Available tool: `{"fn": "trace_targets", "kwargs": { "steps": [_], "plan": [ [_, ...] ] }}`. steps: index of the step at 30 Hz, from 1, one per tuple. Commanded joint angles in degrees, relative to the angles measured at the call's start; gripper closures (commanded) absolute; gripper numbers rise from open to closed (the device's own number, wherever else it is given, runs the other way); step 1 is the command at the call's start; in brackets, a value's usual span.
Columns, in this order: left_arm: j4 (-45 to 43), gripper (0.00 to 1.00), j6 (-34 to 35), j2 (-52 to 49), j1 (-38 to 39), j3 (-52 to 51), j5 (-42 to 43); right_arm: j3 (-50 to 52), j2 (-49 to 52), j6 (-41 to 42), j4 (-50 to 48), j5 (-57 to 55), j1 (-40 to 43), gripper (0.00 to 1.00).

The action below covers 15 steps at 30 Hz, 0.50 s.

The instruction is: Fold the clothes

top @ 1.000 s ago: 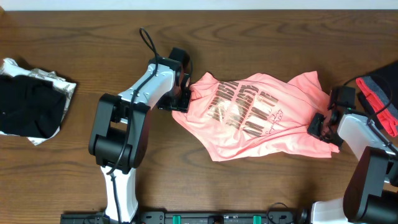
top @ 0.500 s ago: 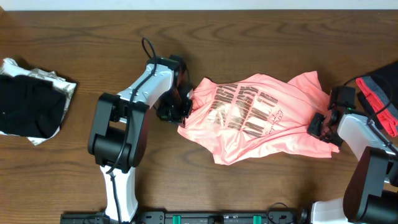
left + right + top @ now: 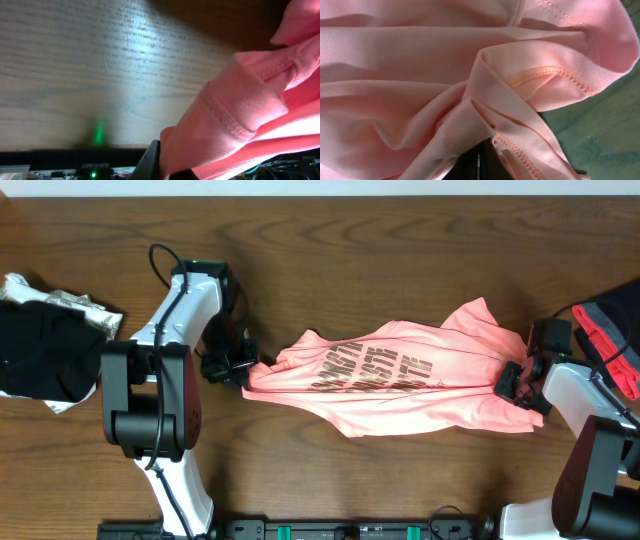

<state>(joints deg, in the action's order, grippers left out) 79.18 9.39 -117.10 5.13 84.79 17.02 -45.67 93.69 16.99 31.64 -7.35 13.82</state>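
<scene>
The clothes, a salmon-pink T-shirt (image 3: pixel 400 375) with bronze lettering, lie stretched across the middle of the wooden table, bunched lengthwise. My left gripper (image 3: pixel 243 370) is shut on the shirt's left end; in the left wrist view a hemmed pink edge (image 3: pixel 225 130) runs into the dark jaws at the bottom. At the shirt's right end my right gripper (image 3: pixel 518 385) is shut on the fabric too. Pink folds (image 3: pixel 445 75) fill the right wrist view and a pinched pleat disappears between the closed jaws (image 3: pixel 479 162).
A black garment on crinkled silver-white wrapping (image 3: pixel 50 340) lies at the left edge. A dark and red cloth (image 3: pixel 615 340) sits at the right edge behind the right arm. Bare wooden tabletop (image 3: pixel 380 250) lies beyond the shirt.
My left gripper closed on the shirt's left end and pulled it leftward and toward the front, drawing the shirt into a long, taut band. The right gripper kept its hold and place.
</scene>
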Motion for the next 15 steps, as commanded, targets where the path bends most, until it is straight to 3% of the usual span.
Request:
{"fn": "trace_targets", "kwargs": {
  "steps": [1,4,10,15],
  "plan": [
    [1.22,0.94,0.11,0.74,-0.17,-0.35,-2.69,2.34,2.05,0.76,1.86,0.42,0.79,0.94],
    [2.64,0.94,0.11,0.74,-0.04,-0.35,-2.69,2.34,2.05,0.55,4.96,1.44,0.79,0.87],
    [6.64,0.93,-0.11,0.74,0.09,-0.35,-2.69,2.14,2.05,0.57,5.2,2.27,0.79,0.9],
    [7.19,0.83,-2.29,0.74,0.09,-0.35,-0.59,-0.13,1.79,0.55,5.31,6.4,0.79,0.9]
  ]
}}
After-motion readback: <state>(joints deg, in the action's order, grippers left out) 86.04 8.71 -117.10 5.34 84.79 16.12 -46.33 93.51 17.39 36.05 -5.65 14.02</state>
